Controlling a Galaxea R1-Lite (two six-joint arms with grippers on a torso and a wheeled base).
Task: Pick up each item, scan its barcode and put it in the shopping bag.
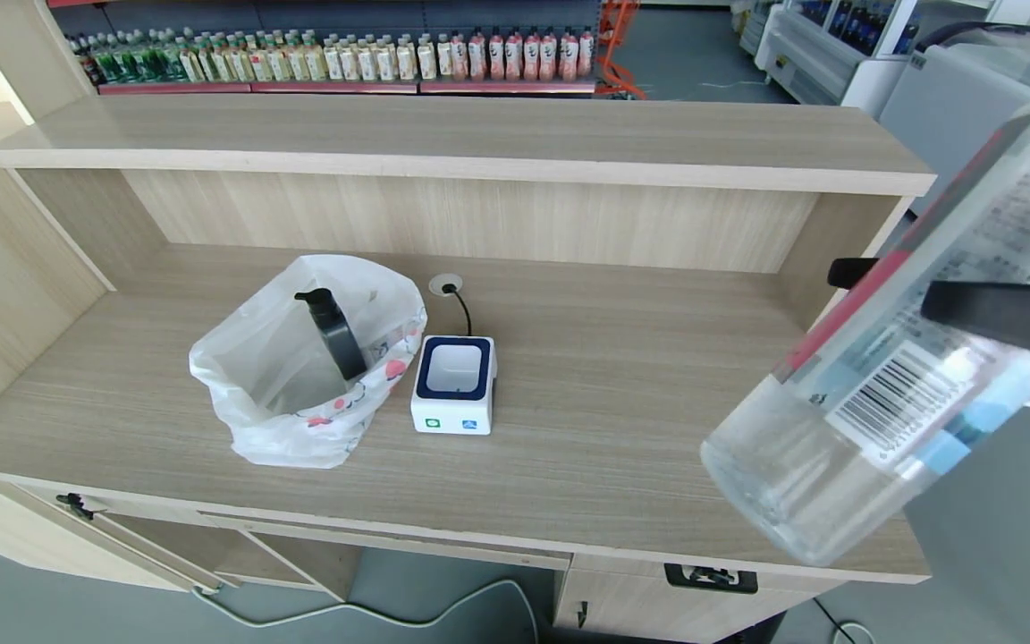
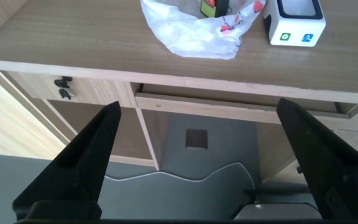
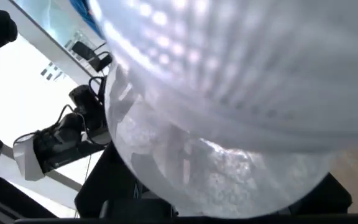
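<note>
My right arm is raised high and close to the head camera, off the counter's (image 1: 640, 402) right end. Its right gripper (image 1: 899, 291) is clamped across a clear plastic bottle (image 1: 890, 376), with one black finger (image 1: 1007, 317) lying over the label and the other showing at the bottle's far side. The bottle is tilted, its rounded base pointing down and towards me, above the counter's right front corner. In the right wrist view the bottle (image 3: 229, 93) sits directly against the camera.

Its label carries a barcode (image 1: 895, 394) facing the head camera, a red stripe along one edge and a blue patch. The fine print is too small for me to read.

My left arm hangs low in front of the counter, above the level of its top. The left gripper (image 2: 197, 112) is spread wide, its fingers (image 2: 86, 162) far apart with nothing between them.

The shopping bag (image 1: 256, 438) stands open on the counter's left half, with a dark pump bottle (image 1: 336, 335) leaning inside it. The scanner (image 1: 454, 385) stands just beside the bag on its right, window up, with a green and a blue square mark on its front face. The held bottle is well apart from both.
</note>
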